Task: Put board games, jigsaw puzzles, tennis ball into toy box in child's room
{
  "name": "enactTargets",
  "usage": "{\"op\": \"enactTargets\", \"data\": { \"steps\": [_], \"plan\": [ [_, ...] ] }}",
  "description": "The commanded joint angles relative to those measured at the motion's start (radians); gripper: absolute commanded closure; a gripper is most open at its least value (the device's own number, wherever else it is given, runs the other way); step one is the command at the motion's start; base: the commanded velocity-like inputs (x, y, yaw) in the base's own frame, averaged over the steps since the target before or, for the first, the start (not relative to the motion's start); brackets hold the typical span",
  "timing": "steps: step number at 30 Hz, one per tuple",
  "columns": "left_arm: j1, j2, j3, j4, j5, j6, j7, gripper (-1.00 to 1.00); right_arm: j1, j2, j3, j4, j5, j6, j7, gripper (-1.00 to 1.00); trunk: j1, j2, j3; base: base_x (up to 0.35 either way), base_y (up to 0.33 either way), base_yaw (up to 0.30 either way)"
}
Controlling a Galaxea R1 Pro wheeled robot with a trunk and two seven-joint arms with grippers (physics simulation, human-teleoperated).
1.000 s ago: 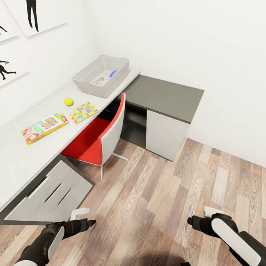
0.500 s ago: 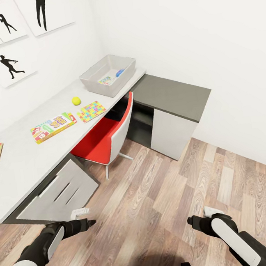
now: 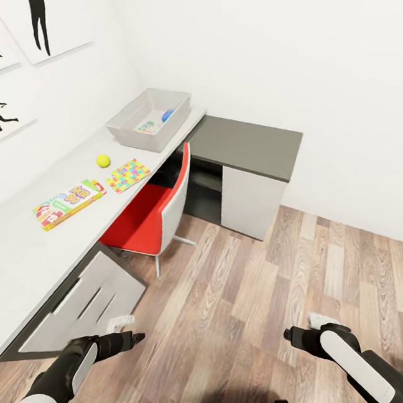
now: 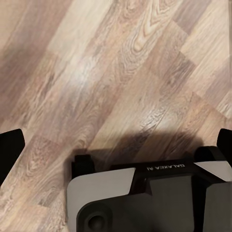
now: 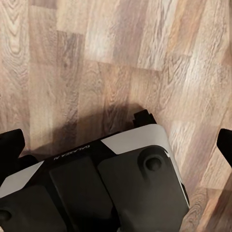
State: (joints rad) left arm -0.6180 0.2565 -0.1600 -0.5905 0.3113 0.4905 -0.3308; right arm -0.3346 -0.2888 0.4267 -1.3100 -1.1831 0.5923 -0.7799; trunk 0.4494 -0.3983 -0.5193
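Red chair (image 3: 148, 215), silhouette posters (image 3: 49, 21) on wall, wood floor (image 3: 251, 308).

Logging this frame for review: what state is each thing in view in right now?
toy box: upright on table, some items inside
tennis ball: loose on table
jigsaw puzzle: flat on table
board game: flat on table
left gripper: open, empty
right gripper: open, empty

White walls (image 3: 309, 45) meet in a corner, evenly lit, no hard shadows. On the wall above the table (image 3: 19, 247), white posters (image 3: 50, 25) show black silhouettes of figures. The table runs along that wall to a lower dark-grey section (image 3: 245, 146) with a white cabinet front (image 3: 248, 202). A red chair (image 3: 150, 217) is tucked under it, beside grey drawers (image 3: 81, 303). Wood-plank floor (image 3: 268, 294) spreads below, brown and grey streaks.
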Motion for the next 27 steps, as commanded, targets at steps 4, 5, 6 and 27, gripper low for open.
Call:
{"op": "enactTargets", "data": {
  "steps": [4, 5, 6, 27],
  "plan": [
    [0.000, 0.001, -0.004, -0.002, 0.006, 0.005, 0.001, -1.00, -0.001, -0.001, 0.003, 0.000, -0.007, 0.001, -0.009, -1.00, 0.001, -0.002, 0.002, 0.000, 0.009, -0.245],
    [0.000, 0.001, -0.004, -0.002, 0.006, 0.005, 0.001, -1.00, -0.001, -0.001, 0.003, -0.001, -0.007, 0.001, -0.009, -1.00, 0.001, -0.002, 0.003, 0.000, 0.004, -0.247],
    [0.000, 0.001, -0.004, -0.002, 0.006, 0.005, 0.001, -1.00, -0.001, -0.001, 0.003, 0.000, -0.007, 0.001, -0.009, -1.00, 0.001, -0.002, 0.003, 0.000, 0.003, -0.247],
    [0.000, 0.000, -0.003, -0.002, 0.006, 0.026, 0.001, -1.00, -0.001, -0.001, 0.001, 0.000, -0.006, 0.001, -0.001, -1.00, 0.001, -0.002, 0.018, 0.000, 0.000, -0.141]
  ]
}}
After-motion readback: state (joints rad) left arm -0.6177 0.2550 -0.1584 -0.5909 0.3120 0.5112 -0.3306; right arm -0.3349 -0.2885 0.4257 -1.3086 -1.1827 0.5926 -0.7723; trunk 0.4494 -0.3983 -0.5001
